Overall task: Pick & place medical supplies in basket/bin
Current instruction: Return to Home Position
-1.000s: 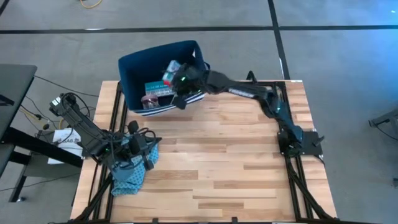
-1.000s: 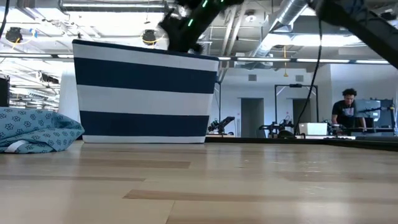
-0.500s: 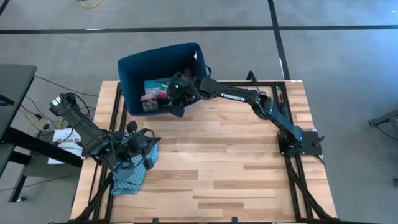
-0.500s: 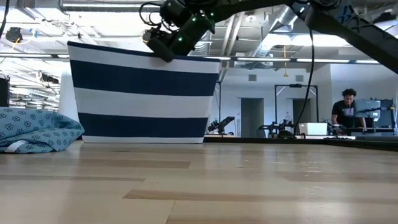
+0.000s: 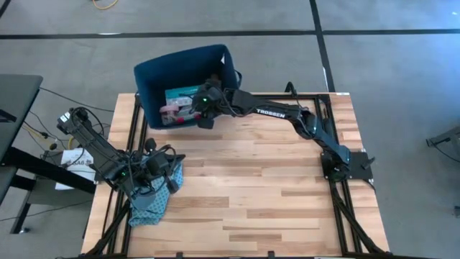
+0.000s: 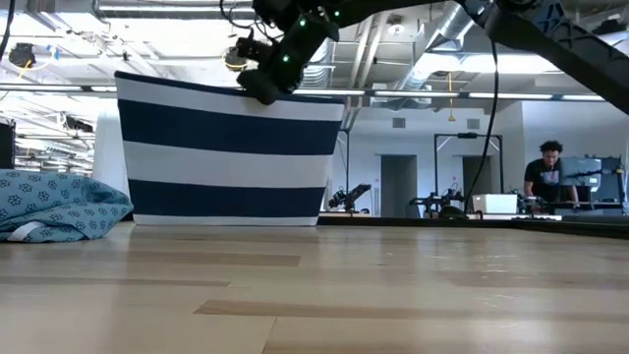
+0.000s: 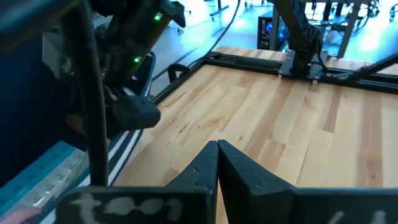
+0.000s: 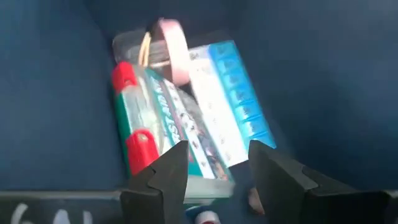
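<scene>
The dark navy bin (image 5: 151, 79) stands at the table's far left; its white-striped outer wall (image 6: 226, 147) faces the low view. My right gripper (image 8: 217, 165) hangs open over the bin's near part (image 5: 203, 115), fingers pointing down into it with nothing between them. Below it lie the light blue pill organiser (image 8: 239, 99), the teal-red-white box (image 8: 171, 127), the pink roll (image 8: 173, 50) and a red-white cap (image 8: 206, 218). My left gripper (image 7: 217, 155) is shut and waits at the table's left edge (image 5: 159, 171).
A teal patterned cloth (image 5: 147, 201) lies bunched at the near left beside the left arm (image 6: 59, 202). Bare wood (image 5: 259, 187) fills the middle and right of the table. Black frame rails (image 5: 338, 208) run along both sides. A person (image 6: 550, 172) stands far back in the room.
My right gripper has sunk lower over the bin, tipping down over the bin's near wall. The red-white item seen at its fingers a second ago now shows below them. The bin's rim shifted slightly left.
</scene>
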Robot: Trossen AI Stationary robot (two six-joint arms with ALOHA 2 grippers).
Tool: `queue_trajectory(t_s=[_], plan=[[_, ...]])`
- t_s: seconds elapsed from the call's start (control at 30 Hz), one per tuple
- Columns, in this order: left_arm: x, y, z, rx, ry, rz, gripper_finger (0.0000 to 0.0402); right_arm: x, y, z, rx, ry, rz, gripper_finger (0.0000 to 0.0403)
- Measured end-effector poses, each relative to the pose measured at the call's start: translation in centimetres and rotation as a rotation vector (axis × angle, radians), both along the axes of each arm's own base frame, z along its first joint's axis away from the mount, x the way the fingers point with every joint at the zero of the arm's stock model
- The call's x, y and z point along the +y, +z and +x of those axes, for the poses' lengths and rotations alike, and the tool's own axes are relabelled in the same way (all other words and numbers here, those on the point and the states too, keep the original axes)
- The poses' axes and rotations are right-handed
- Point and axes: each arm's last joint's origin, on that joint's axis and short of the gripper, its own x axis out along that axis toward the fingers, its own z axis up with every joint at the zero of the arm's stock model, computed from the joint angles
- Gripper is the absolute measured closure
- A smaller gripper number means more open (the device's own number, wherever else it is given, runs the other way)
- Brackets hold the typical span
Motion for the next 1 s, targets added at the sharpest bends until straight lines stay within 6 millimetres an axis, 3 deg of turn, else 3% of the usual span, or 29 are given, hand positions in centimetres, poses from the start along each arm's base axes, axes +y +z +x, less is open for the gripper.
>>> queue_trajectory(t_s=[0.13,0.27,0.43,0.6,0.7,0.83,1.0], plan=[[0.1,0.1,0.0,-0.015,0.017,0.017,0.0401,1.6,2.5,-0.7,-0.04,0.04,-0.028,0.0237],[0.1,0.1,0.0,-0.027,0.033,0.038,0.0401,4.0,7.3,-2.7,-0.117,0.095,-0.053,0.0242],[0.3,0.4,-0.2,-0.03,0.052,0.105,0.0401,6.5,12.8,-7.3,-0.134,0.143,-0.066,0.025],[0.7,2.8,-1.3,-0.102,0.058,0.11,0.0401,8.1,17.1,-13.0,-0.122,0.142,-0.015,0.0257],[1.2,4.5,-2.6,-0.134,0.056,0.151,0.0401,8.7,18.0,-15.8,-0.07,0.128,0.036,0.026],[2.5,5.8,-4.7,-0.173,0.04,0.15,0.0402,9.3,17.9,-18.6,0.066,0.139,0.163,0.0262],[4.9,3.9,-7.5,-0.171,0.042,0.106,0.0401,9.6,15.9,-19.8,0.256,0.095,0.302,0.0262]])
